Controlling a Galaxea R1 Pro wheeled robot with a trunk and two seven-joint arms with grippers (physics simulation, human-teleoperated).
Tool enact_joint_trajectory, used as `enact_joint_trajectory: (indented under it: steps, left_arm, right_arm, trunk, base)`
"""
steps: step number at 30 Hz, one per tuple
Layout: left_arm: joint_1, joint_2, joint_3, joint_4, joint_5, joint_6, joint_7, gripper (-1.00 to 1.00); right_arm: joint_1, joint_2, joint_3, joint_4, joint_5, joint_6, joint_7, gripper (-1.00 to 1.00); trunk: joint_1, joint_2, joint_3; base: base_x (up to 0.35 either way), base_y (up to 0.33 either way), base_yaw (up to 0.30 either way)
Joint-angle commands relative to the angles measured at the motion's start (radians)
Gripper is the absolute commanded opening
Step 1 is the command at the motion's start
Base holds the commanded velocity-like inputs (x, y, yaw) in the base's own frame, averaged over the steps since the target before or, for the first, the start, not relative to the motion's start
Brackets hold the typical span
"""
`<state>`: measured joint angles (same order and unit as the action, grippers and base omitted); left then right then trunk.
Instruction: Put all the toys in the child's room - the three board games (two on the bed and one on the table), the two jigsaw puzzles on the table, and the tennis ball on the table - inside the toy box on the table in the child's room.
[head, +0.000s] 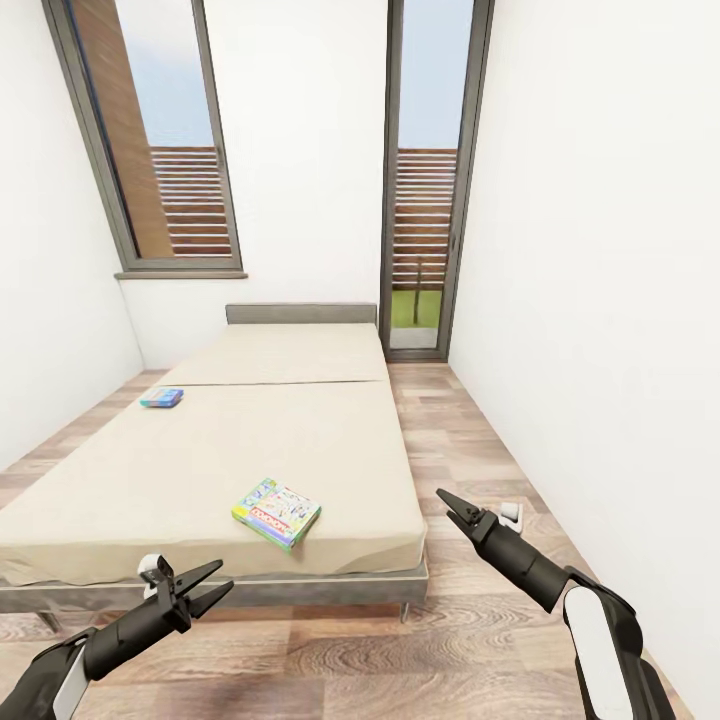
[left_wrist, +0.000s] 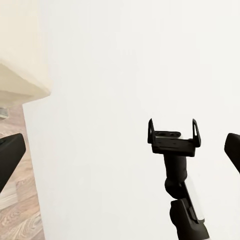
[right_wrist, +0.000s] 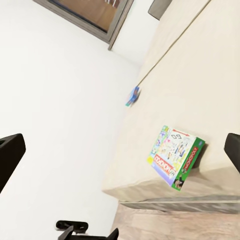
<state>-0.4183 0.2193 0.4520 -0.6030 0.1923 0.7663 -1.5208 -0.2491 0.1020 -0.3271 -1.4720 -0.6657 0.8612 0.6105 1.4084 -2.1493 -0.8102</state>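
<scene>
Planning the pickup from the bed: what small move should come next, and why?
Probably roll closer to the bed and extend the left gripper toward the green board game near the foot edge. Both grippers, right gripper included, look open and hover short of the mattress.

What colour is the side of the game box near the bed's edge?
Green, on the board game with a colourful picture on top. It shows best in the right wrist view.

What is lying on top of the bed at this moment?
Two board games lie flat on the bed: a green-edged board game near the foot, and a smaller blue board game toward the far left edge. Under the bed, almost nothing can be seen.
</scene>
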Motion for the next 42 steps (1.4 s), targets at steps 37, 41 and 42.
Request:
enact_joint_trajectory:
  steps: [37,41,42]
  left_arm:
    - [0.0,-0.003,0.001,0.0,-0.002,0.01,0.002,1.0]
    - [0.0,-0.002,0.001,0.0,-0.002,0.011,0.001,1.0]
    - [0.0,-0.001,0.001,0.0,-0.002,0.011,0.001,1.0]
  right_arm:
    - [-0.001,0.001,0.0,-0.011,0.006,0.009,0.0,1.0]
    - [-0.006,-0.002,-0.001,-0.012,0.008,0.031,-0.012,1.0]
    - [-0.008,-0.003,-0.002,-0.012,0.009,0.047,-0.023,1.0]
  trunk:
    - [0.023,-0.042,-0.02]
    - [0.027,-0.049,-0.023]
    - [0.03,-0.056,-0.026]
  base:
    - [0.0,0.0,0.0]
    - [0.0,0.0,0.0]
    - [0.0,0.0,0.0]
